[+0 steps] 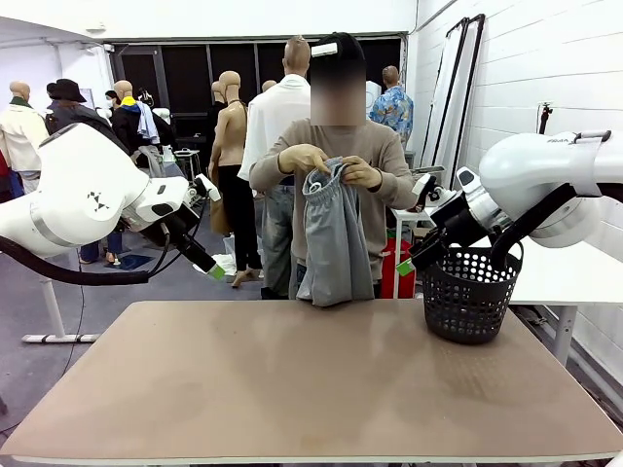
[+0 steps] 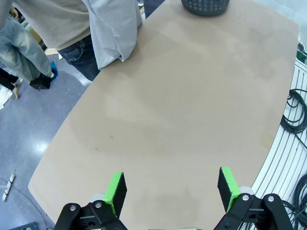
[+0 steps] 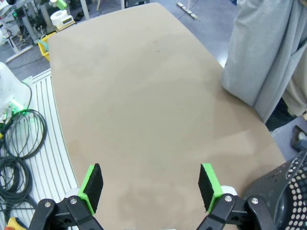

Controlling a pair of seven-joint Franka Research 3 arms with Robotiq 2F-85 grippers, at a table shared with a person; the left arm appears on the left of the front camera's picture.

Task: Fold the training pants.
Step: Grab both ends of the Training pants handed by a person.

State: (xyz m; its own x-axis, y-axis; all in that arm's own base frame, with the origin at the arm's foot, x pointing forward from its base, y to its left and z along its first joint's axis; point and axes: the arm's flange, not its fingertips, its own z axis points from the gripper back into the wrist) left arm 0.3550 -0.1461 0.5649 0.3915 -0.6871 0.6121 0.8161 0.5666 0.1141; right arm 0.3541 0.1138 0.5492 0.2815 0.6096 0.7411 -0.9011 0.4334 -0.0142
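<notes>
Grey training pants point(image 1: 334, 233) hang from the person's hands point(image 1: 304, 158) at the far edge of the table point(image 1: 292, 389). They look soft and floppy, so grab the waistband point(image 1: 326, 181). Your left gripper point(image 2: 170, 184) and right gripper point(image 3: 149, 187) are spread wide, holding nothing.

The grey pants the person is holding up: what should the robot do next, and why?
Probably wait, left gripper and right gripper open: the person's hands hold the training pants by the waistband at the far edge of the table, not yet laid down.

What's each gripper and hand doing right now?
Left gripper: open, empty.
Right gripper: open, empty.
Person's hands: both holding the training pants up.
</notes>
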